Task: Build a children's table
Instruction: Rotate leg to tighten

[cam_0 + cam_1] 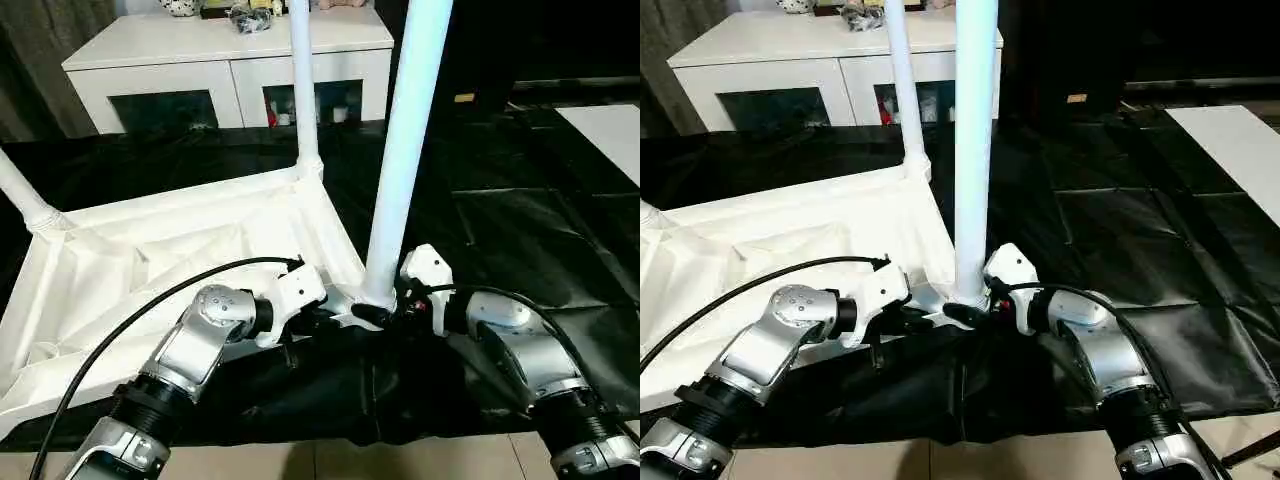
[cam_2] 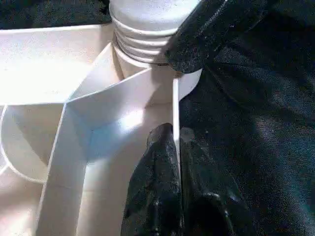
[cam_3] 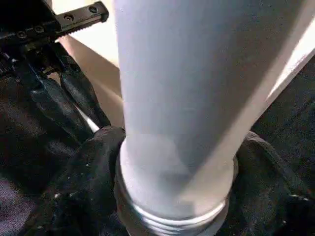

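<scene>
The children's table lies upside down on a black sheet: its white ribbed tabletop (image 1: pixel 150 250) has a leg (image 1: pixel 303 80) standing in the far corner and another leg (image 1: pixel 25 200) at the left. A third leg (image 1: pixel 405 150) stands nearly upright in the near right corner socket, its threaded base (image 2: pixel 142 29) showing just above the socket. My right gripper (image 1: pixel 385 310) holds this leg (image 3: pixel 187 98) at its base, one black finger (image 3: pixel 88 167) on each side. Beside that corner, my left gripper (image 2: pixel 176 142) is shut on the tabletop's thin rim wall (image 2: pixel 175 108).
A white cabinet (image 1: pixel 230 60) with glass doors stands behind the table, small items on top. The black sheet (image 1: pixel 500 200) covers the floor around. A white panel (image 1: pixel 610 130) lies at the far right. Pale floor tiles (image 1: pixel 400 460) show at the near edge.
</scene>
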Robot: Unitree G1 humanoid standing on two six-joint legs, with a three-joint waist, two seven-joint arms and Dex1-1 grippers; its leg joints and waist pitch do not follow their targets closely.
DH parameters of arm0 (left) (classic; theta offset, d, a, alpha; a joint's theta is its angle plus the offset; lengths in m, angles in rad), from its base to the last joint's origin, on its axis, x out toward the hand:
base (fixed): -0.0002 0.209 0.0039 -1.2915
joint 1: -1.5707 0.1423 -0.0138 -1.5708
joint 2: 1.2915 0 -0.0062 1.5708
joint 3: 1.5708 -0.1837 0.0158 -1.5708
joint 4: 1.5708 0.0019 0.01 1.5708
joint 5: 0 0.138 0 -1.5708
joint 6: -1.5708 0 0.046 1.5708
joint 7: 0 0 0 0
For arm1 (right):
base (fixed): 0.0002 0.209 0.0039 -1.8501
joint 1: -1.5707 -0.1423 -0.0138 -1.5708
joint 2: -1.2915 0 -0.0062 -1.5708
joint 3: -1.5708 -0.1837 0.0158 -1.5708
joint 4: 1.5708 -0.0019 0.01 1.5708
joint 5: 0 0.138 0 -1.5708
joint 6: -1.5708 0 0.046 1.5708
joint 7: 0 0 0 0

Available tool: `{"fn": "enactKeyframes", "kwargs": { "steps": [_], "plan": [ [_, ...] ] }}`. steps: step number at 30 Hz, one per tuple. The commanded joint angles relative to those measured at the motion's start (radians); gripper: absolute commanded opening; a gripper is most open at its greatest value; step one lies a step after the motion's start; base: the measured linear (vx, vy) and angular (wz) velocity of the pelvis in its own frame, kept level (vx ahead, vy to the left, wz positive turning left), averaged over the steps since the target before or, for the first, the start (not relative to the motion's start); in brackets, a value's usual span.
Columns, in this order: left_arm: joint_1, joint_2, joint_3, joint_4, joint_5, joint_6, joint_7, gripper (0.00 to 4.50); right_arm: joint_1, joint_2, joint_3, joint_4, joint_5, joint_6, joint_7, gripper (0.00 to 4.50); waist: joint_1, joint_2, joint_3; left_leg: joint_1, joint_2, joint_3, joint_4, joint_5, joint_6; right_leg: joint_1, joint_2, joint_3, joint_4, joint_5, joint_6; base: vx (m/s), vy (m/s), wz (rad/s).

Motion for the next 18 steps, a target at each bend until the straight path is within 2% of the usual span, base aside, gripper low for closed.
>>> {"fn": "enactKeyframes", "kwargs": {
  "steps": [1,7,11,17,18],
  "plan": [
    [0.014,0.010,-0.011,0.037,-0.005,0.008,0.000,0.00,-0.004,0.006,-0.002,0.010,0.008,0.003,0.007,2.99,0.002,-0.026,-0.055,-0.002,0.030,-0.006,-0.074,-0.184,0.085,0.049,-0.046,0.033,-0.070,-0.247,-0.202,0.000,0.000,0.00],
    [0.028,0.026,-0.014,0.025,-0.007,0.019,-0.018,0.00,0.008,0.008,0.002,0.018,0.004,-0.006,0.008,2.76,0.002,-0.026,-0.055,-0.001,0.029,-0.006,-0.074,-0.186,0.085,0.049,-0.047,0.033,-0.070,-0.255,-0.201,0.000,0.000,0.00],
    [0.034,0.027,-0.002,0.025,-0.007,0.035,0.001,0.00,0.010,0.024,-0.012,0.054,-0.023,-0.001,-0.073,2.74,-0.003,-0.024,-0.053,-0.002,0.029,-0.006,-0.077,-0.194,0.080,0.048,-0.046,0.032,-0.071,-0.268,-0.200,0.000,0.000,0.00],
    [0.002,-0.028,0.037,0.088,0.003,0.069,0.122,0.00,0.004,0.111,-0.071,0.114,-0.039,0.050,-0.293,2.74,-0.021,-0.027,-0.046,0.004,0.025,-0.010,-0.087,-0.291,0.030,0.041,-0.045,0.031,-0.088,-0.415,-0.156,0.000,0.000,0.00],
    [-0.016,-0.053,0.051,0.120,0.006,0.075,0.170,0.00,0.003,0.149,-0.088,0.125,-0.048,0.069,-0.383,2.74,-0.022,-0.028,-0.046,0.004,0.025,-0.012,-0.088,-0.306,0.026,0.042,-0.046,0.030,-0.090,-0.436,-0.143,0.000,0.000,0.00]
  ]
}}
